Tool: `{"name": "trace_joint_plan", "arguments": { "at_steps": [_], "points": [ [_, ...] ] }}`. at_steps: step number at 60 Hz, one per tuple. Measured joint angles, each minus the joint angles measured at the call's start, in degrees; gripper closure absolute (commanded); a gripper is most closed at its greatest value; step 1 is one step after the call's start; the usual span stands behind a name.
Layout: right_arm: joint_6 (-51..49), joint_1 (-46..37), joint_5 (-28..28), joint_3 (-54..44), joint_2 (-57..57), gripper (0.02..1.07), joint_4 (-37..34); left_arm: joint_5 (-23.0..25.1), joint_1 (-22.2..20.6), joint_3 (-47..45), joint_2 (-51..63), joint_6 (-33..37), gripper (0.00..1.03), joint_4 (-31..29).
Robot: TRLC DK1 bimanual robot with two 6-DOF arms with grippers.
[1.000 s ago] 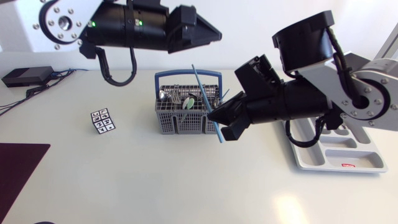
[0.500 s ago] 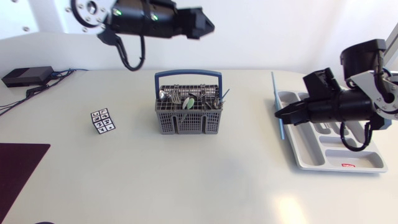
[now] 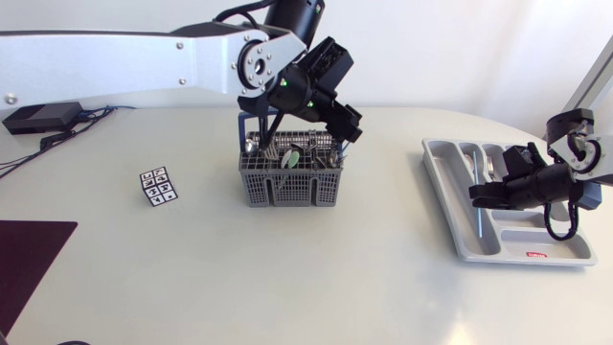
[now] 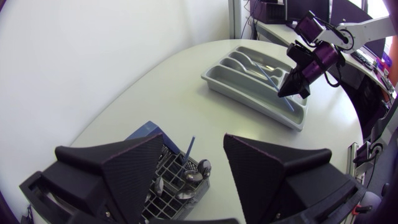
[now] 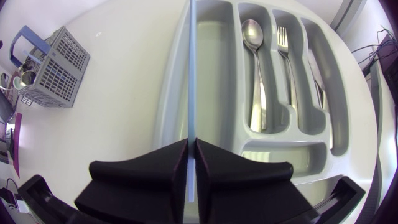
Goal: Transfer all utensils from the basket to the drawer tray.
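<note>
A thin blue stick (image 5: 190, 87) is pinched near its middle between the fingers of the right gripper (image 5: 191, 146). It runs lengthwise over the outermost long slot of the drawer tray (image 5: 217, 74), and the neighbouring slots hold a spoon (image 5: 252, 68), a fork (image 5: 286, 62) and a knife (image 5: 317, 81). Well apart from the tray, the basket (image 3: 287, 184) holds more utensils (image 3: 287, 153), and the left gripper (image 4: 194, 140) hangs just above it, spread wide and gripping nothing.

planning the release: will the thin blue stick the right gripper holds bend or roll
The blue stick looks straight though held only near its middle by the right gripper, so likely stiff and light. Thin and perhaps round, it may roll; the tray walls should stop it.
</note>
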Motion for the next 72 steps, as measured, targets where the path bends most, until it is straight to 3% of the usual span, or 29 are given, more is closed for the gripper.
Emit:
{"name": "trace_joint_plan", "arguments": {
  "at_steps": [20,26,35,53,65,72],
  "points": [
    [-0.85,-0.70,0.20,0.70,4.02,0.27,0.20,-7.58,-3.87,3.43,4.02,2.99,0.39,-2.69],
    [-0.85,-0.68,0.20,0.70,4.02,0.14,0.20,-10.29,-4.48,1.22,4.02,3.21,0.44,2.25],
    [-0.85,-0.57,0.00,0.70,4.02,0.12,0.55,-14.45,-5.53,-6.14,3.98,3.67,0.44,12.04],
    [-0.90,-0.52,-0.26,0.66,3.67,0.11,0.61,-20.13,-6.97,-10.36,4.09,4.48,0.53,22.69],
    [-1.53,-0.52,0.11,0.63,2.75,0.09,1.05,-21.75,-7.56,-10.36,6.34,4.50,0.55,24.55],
    [-1.73,-0.52,0.17,0.11,2.47,0.08,1.29,-22.49,-8.31,-10.36,8.28,4.72,0.61,26.03]
  ]
}}
